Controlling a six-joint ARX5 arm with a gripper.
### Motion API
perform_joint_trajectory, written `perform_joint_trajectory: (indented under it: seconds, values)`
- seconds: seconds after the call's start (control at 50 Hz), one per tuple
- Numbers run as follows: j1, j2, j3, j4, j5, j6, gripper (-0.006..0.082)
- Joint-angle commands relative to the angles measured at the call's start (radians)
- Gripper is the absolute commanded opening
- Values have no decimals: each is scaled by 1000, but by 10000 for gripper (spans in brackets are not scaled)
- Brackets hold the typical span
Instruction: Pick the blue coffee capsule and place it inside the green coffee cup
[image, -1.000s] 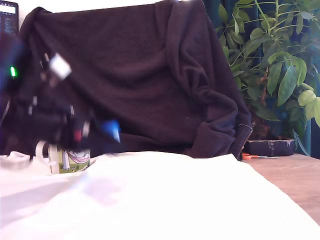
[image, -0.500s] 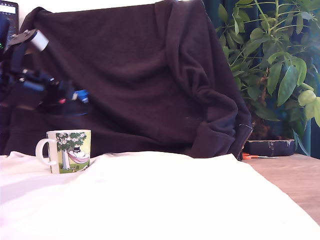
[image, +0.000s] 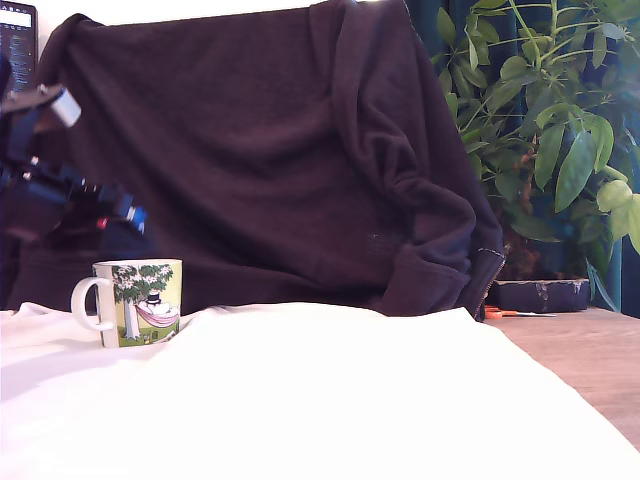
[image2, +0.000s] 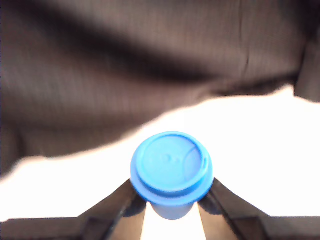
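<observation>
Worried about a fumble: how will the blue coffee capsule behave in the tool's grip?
The blue coffee capsule looks like smooth plastic, so probably light and a bit slippery. Its body seems to taper below the wide rim, so it might slide; the rim may catch on the tool.

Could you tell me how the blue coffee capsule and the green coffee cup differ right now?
The blue coffee capsule is plain blue; the green coffee cup is yellow-green with a printed tree scene and a white handle. The capsule is held off the surface between the end effector fingers, while the cup stands upright on the white cloth. The capsule has no handle; the cup has one.
</observation>
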Motion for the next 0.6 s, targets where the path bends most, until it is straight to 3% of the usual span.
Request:
perform_joint_trajectory:
  seconds: [0.0, 0.08, 0.14, 0.58]
  values:
    - [-1, -2, 11, -16, -1, -11, 314]
    - [-1, -2, 11, -24, -1, -11, 510]
    - [-1, -2, 13, -23, -1, -14, 585]
    - [0, -70, 23, 8, -10, -21, 578]
